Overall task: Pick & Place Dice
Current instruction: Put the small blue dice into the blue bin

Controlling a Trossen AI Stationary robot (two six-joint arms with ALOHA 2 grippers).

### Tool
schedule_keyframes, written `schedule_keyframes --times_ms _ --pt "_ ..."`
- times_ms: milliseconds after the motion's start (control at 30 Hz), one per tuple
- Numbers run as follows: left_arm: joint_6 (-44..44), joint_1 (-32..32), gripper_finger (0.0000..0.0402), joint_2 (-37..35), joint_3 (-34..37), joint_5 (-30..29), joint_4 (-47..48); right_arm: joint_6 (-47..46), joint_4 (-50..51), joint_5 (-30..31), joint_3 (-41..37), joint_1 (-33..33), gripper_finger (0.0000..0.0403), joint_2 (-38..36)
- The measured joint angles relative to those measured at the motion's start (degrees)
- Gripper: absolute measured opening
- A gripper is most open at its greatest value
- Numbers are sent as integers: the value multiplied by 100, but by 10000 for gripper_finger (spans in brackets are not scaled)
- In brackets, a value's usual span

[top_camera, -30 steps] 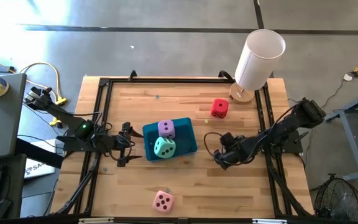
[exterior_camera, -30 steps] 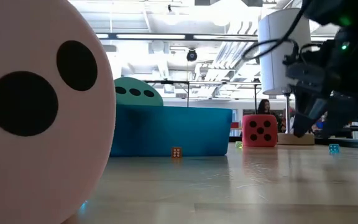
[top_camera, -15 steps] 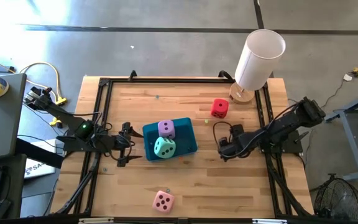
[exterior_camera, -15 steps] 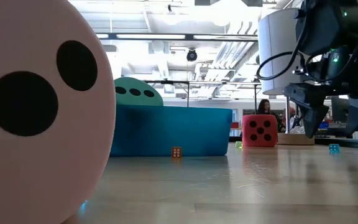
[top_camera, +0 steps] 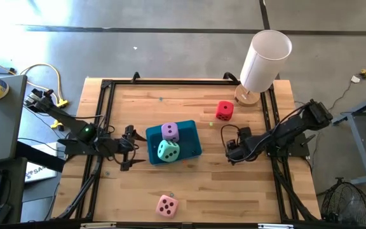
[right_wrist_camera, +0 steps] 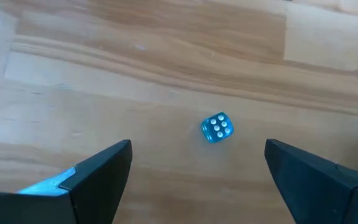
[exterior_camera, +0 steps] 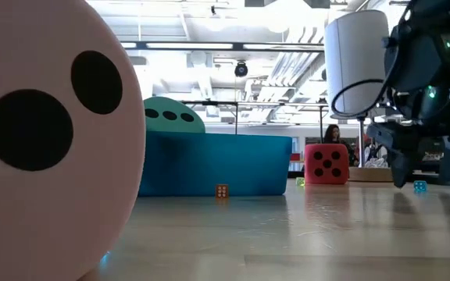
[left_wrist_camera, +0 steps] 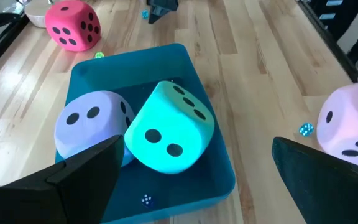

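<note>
**A:** While both arms hang over the pale wooden table [top_camera: 246, 191], which step would you say is in hand?

**B:** A reach for the next cube, I'd judge. The right pincer [top_camera: 232, 152] is off the right-hand side of the teal rectangular plastic tray [top_camera: 192, 147], near it but apart, fingers spread wide and holding nothing. The left pincer [top_camera: 131, 156] waits just beside the tray's opposite side, also spread wide and empty.

**A:** What's in the tray?

**B:** Two soft foam cubes, touching. The mint green die with dark pips [top_camera: 168, 151] sits tilted on an edge. The lilac die with dark pips [top_camera: 169, 131] is beside it at the tray's far end.

**A:** And the other two?

**B:** Both are on the bare table, well apart from the tray. The red die with dark pips [top_camera: 224, 111] stands past the tray's far right corner. The pink die with dark pips [top_camera: 166, 205] stands on the tray's near side, close to the table's front edge.

**A:** So the next move?

**B:** The red die is closest to the right pincer. It would need to move toward the table's far edge, straddle the cube with those wide fingers, then close gently, since the foam will probably give. One caution: a tiny clear blue die [right_wrist_camera: 217, 127] lies on the wood right between its fingers, and that could be its target instead.
</note>
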State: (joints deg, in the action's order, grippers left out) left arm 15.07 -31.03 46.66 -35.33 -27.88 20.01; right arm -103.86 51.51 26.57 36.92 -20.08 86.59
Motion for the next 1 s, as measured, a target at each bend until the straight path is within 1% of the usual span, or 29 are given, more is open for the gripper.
schedule_keyframes --times_ms 133,333,533,633,867,1000 --pt "-20 10 400 163 0 -47 -9 -10 -246 185 -212 0 355 0" --pt "-63 122 400 546 0 -74 -129 -146 -291 251 -301 114 354 -7" --pt "-163 239 400 1011 0 -55 -686 -137 -399 452 -319 155 354 2" --pt "-303 243 400 1155 0 -47 -922 -135 -405 431 -319 199 354 2" --pt "-363 240 400 1243 2 -37 -1149 -96 -446 359 -316 260 354 2" --pt "-349 236 400 1243 2 11 -1580 -96 -482 351 -316 260 354 2"
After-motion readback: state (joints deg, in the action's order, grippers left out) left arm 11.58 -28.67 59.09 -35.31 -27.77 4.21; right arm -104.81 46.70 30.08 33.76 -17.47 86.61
